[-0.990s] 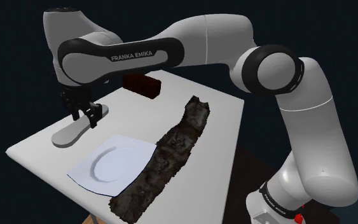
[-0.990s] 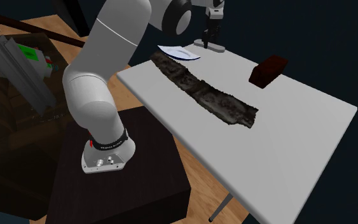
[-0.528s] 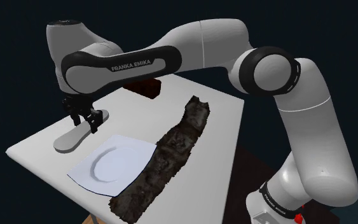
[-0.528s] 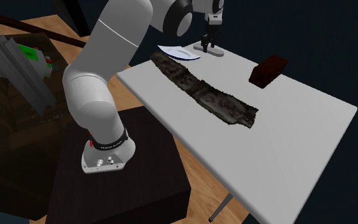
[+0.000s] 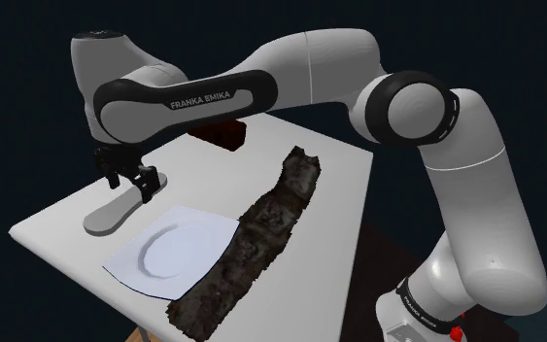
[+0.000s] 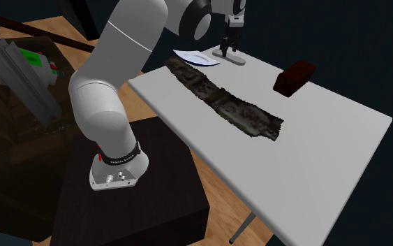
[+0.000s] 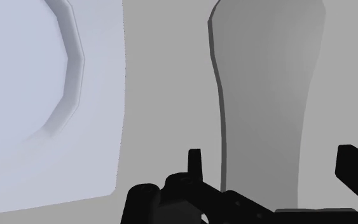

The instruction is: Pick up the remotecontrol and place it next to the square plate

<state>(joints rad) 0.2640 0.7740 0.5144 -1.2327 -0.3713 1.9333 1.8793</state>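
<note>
Your claw (image 7: 274,160) is hanging released astride the remote control (image 7: 266,83), square plate (image 7: 101,95) just beside; you're likely finishing placement, so next lift clear.

White table on a plank floor, darkness all round.
The white table (image 6: 313,161) stands on a thin grey leg (image 6: 243,227) over a floor (image 6: 212,185) of warm brown wooden planks. At the far left of the second exterior view sits a dark cabinet (image 6: 10,175) with a grey slanted piece (image 6: 20,73) on it, green and red marks beside that. Beyond the table in the shoulder view, the backdrop is flat and very dark blue. The light is dim and even.
</note>
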